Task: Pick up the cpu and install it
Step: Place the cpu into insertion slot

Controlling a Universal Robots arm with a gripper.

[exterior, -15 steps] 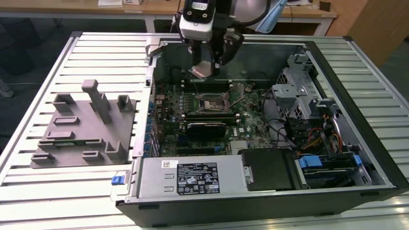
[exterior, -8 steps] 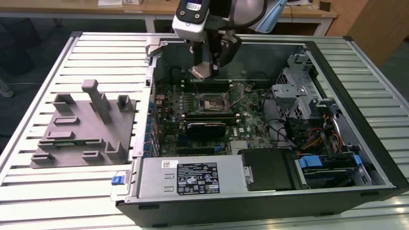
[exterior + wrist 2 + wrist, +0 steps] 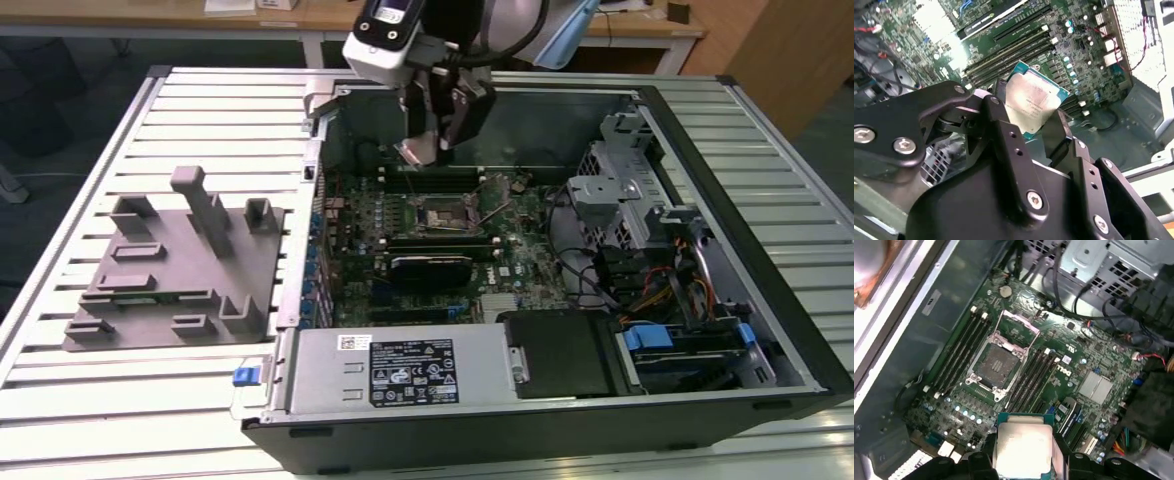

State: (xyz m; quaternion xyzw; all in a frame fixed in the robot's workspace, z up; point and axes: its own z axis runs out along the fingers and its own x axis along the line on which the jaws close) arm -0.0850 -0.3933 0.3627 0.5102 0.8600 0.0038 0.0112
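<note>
Cpu is pinched by two opposite edges between the jaws in both wrist views. It hangs in the exterior view's upper middle, over the open computer case and clear of the bare socket. Probably light, thin, stiff and slick, with a delicate underside; edges are the safe hold.

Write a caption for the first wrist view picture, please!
The gripper holds the cpu over the motherboard, near its empty socket.

Green motherboard; cpu silvery, teal-rimmed; end effector black.
</note>
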